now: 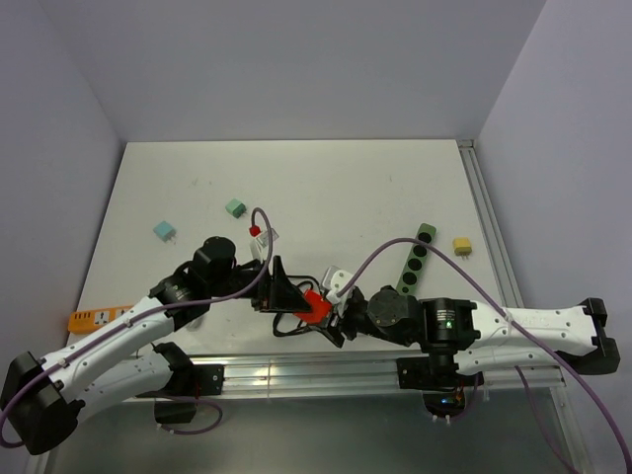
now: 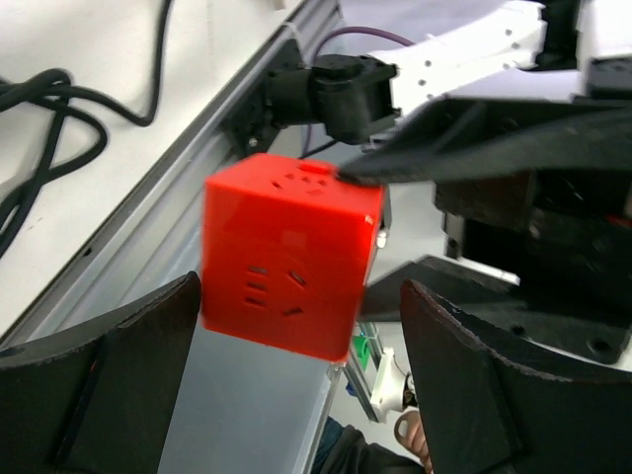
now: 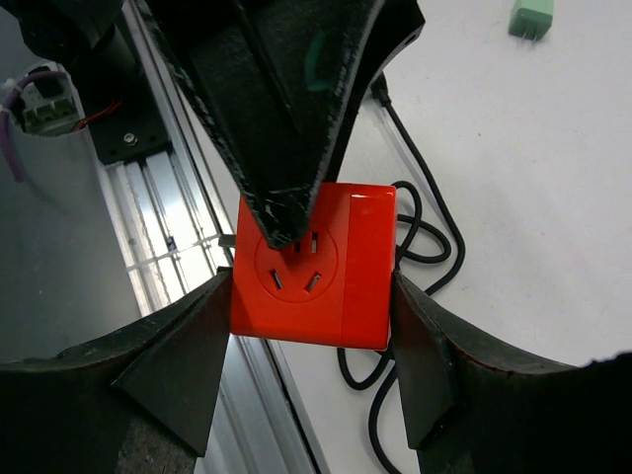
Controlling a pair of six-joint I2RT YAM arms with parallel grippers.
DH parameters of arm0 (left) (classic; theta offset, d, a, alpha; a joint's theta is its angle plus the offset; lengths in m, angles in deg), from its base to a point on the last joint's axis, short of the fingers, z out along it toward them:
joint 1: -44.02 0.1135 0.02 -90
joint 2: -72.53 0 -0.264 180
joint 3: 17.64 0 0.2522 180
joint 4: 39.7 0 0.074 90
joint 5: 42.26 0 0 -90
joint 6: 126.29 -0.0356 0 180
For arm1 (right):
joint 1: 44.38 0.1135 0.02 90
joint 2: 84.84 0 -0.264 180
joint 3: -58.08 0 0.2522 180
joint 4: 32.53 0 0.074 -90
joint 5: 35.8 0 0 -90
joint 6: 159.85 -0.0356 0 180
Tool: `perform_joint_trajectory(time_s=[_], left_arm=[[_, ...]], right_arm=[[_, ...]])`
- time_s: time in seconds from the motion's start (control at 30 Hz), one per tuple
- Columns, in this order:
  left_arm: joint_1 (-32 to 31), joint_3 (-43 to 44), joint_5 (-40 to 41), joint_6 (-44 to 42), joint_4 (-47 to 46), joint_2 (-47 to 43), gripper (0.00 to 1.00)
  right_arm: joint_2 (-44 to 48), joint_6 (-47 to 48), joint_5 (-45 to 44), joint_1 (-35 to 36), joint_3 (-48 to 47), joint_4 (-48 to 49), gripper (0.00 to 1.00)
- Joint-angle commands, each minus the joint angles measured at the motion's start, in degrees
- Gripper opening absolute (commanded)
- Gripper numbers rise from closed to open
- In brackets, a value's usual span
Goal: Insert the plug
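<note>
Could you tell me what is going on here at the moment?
Both arms meet near the table's near edge. The right gripper is clamped on a red cube socket, its fingers pressed against two opposite sides. The left gripper stands open with the cube between its fingers. The socket faces in view are empty, and neither gripper holds a plug; the green plug lies untouched farther back on the table.

The red socket cube [image 1: 314, 304] is only partly hidden from above. The left arm [image 1: 109, 344] covers the orange strip [image 1: 94, 318] at its right end.
</note>
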Motion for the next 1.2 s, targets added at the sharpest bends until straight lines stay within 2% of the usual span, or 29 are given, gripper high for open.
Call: perform_joint_trajectory(time_s=[0.0,0.2,0.47,0.6,0.67,0.87,1.03,1.13,1.17], left_arm=[[-0.26,-0.44,-4.06,1.87,-5.68,-1.76,0.87],[-0.26,-2.46,-6.44,4.51,-10.7,-2.11,0.83],[-0.26,-2.02,-5.74,3.81,-8.77,-1.85,0.92],[-0.26,-2.11,-6.44,4.42,-10.43,-1.67,0.9],[-0.26,-2.11,-6.87,4.34,-10.96,-1.41,0.88],[-0.26,-3.61,-9.16,7.06,-15.8,-1.58,0.73],[-0.26,-3.61,-9.6,7.32,-16.15,-1.76,0.78],[-0.26,-3.34,-9.25,6.97,-15.71,-1.84,0.7],[-0.26,-3.34,-9.08,7.06,-15.62,-1.93,0.63]], right_arm=[[1.65,0.59,-3.02,0.73,0.13,4.53,0.0],[1.56,0.95,-5.65,1.44,0.4,5.41,0.0],[1.83,1.03,-8.64,4.42,-0.04,5.33,0.0],[1.92,1.21,-9.0,5.66,0.05,5.5,0.0],[2.09,1.3,-8.91,5.66,0.22,6.2,0.0],[2.18,1.3,-10.31,5.83,1.28,8.14,0.0],[1.92,2.97,-11.46,5.83,1.63,9.02,0.0],[1.3,2.79,-11.37,5.83,1.54,9.02,0.0],[1.13,2.7,-11.54,5.83,1.54,9.02,0.0]])
